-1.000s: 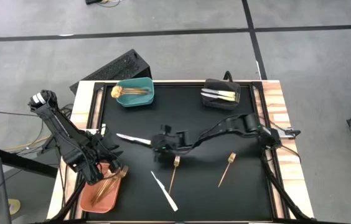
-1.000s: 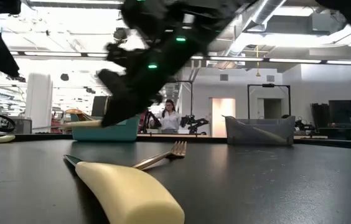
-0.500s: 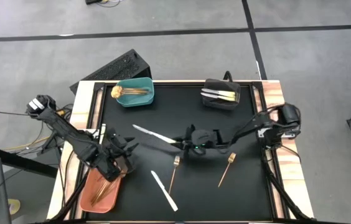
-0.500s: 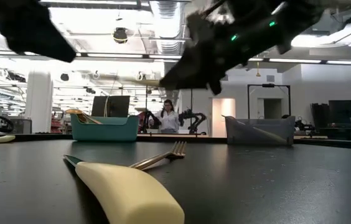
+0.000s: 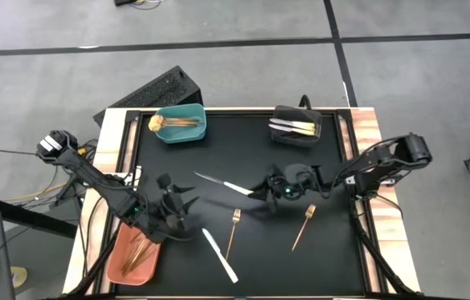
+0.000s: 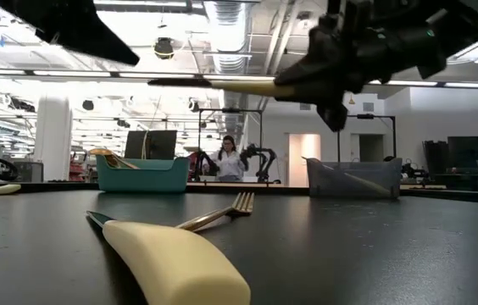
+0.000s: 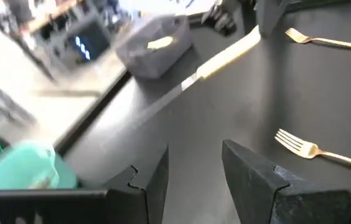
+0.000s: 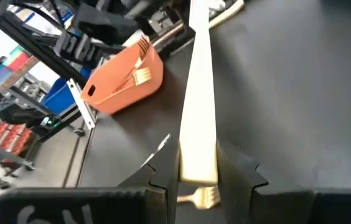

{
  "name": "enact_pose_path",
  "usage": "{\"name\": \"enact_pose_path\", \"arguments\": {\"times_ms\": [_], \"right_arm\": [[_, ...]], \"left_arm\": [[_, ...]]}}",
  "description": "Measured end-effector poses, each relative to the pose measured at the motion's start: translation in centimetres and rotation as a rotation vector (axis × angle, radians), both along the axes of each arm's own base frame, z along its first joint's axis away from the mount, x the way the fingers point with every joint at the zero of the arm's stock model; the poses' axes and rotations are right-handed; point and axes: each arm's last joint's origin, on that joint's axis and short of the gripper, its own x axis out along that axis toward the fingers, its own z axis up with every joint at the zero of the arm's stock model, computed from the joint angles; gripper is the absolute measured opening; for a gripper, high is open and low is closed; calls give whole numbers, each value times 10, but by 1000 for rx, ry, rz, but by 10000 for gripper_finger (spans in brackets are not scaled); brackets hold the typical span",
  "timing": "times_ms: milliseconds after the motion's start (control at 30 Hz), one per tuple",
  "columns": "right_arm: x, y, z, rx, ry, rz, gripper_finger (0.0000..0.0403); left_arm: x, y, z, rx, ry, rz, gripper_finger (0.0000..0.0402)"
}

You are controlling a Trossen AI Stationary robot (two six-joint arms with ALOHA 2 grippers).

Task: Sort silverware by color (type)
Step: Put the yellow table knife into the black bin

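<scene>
Right wrist view, right tool (image 8: 197,163) clamped on cream-handled knife (image 8: 199,99), left tool (image 7: 194,171) parted, empty.

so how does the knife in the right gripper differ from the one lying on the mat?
The held knife is off the mat, its cream handle clamped in the right gripper; the loose knife lies flat, untouched. Seen from above, the held one's blade points mostly left, the loose one's toward the left gripper. Both have cream handles.

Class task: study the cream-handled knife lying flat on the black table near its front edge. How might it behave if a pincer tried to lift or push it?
The cream-handled knife looks rigid, so it probably won't bend. Lying flat on the smooth table, it may skid or spin when pushed. Its low, slim profile likely makes it awkward to pinch.
</scene>
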Motion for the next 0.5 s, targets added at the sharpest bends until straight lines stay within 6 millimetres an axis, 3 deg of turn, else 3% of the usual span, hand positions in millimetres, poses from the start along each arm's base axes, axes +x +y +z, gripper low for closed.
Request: {"name": "enact_pose_path", "arguments": {"times_ms": [200, 500], "right_arm": [[-10, 1, -16, 34, 53, 0, 107], [-9, 8, -11, 23, -7, 25, 107]], "left_arm": [[10, -3, 10, 157, 34, -110, 138], [32, 19, 1, 178, 196, -234, 138]]}}
